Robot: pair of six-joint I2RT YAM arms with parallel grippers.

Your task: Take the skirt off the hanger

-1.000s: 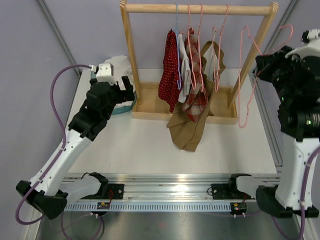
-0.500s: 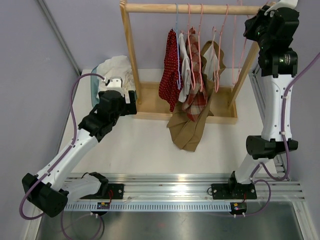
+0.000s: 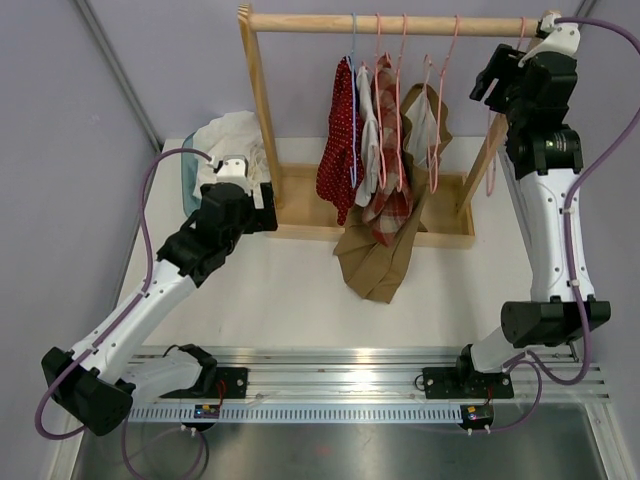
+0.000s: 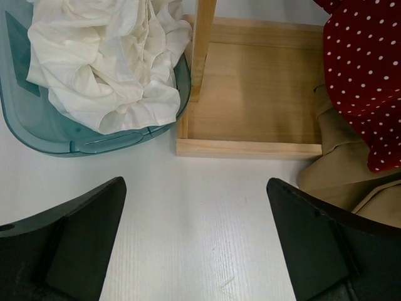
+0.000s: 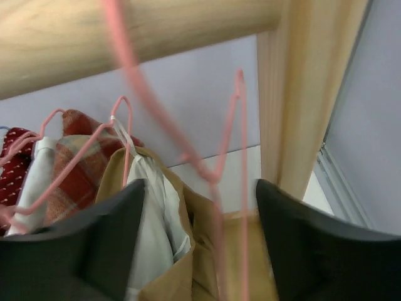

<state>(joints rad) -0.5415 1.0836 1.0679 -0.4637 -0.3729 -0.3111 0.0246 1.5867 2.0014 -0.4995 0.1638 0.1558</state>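
Observation:
A crumpled white garment [image 4: 106, 63], which I take for the skirt, lies in a teal basket [image 4: 37, 128] left of the rack [image 3: 232, 140]. An empty pink hanger [image 5: 216, 177] hangs from the right end of the wooden rail [image 3: 400, 18], beside the right post [image 3: 492, 165]. My right gripper [image 5: 199, 207] is up at that rail end [image 3: 487, 88], open, and the hanger's wire runs loose between its fingers. Well above the table in front of the rack's base, my left gripper [image 4: 194, 251] is open and holds nothing [image 3: 262, 205].
On the rail hang a red polka-dot garment [image 3: 340, 135], a white one, a plaid one [image 3: 388, 150] and a tan one [image 3: 378, 255] that trails onto the table. The wooden rack base [image 4: 250, 106] lies just ahead of the left gripper.
The right arm moved across and slightly down to the rail with the empty pink hanger, and its jaws have now opened off it. The left arm came down a little beside the basket.

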